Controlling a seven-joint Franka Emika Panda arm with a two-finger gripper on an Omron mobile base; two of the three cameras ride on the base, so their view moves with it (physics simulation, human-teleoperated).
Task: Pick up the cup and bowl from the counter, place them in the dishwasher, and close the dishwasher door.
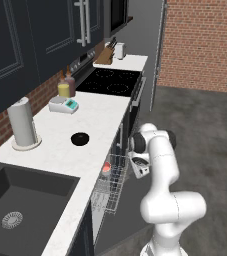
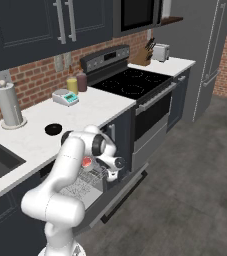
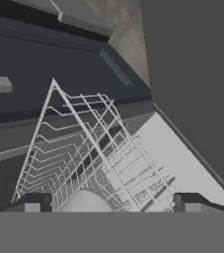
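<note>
Gripper [image 3: 108, 202]: fingers spread wide at the bottom corners of the hand view, holding nothing
Cup [image 1: 106, 168]: in the wire rack [image 1: 111, 185], centre of the left base view, red inside showing; pale rounded shape between the fingers in the hand view
Bowl [image 1: 80, 139]: on the counter [image 1: 100, 120], centre left, near the paper-towel roll [image 1: 22, 124]
Dishwasher door [image 2: 120, 192]: open, lower centre of the right base view

The black bowl [image 1: 80, 139] sat upright on the white speckled counter [image 1: 100, 117], near the front edge. The whitish cup [image 1: 106, 168], red inside, rested in the silver wire rack [image 1: 110, 187] pulled out of the dishwasher [image 2: 92, 192], whose door [image 2: 122, 192] hung open.
</note>
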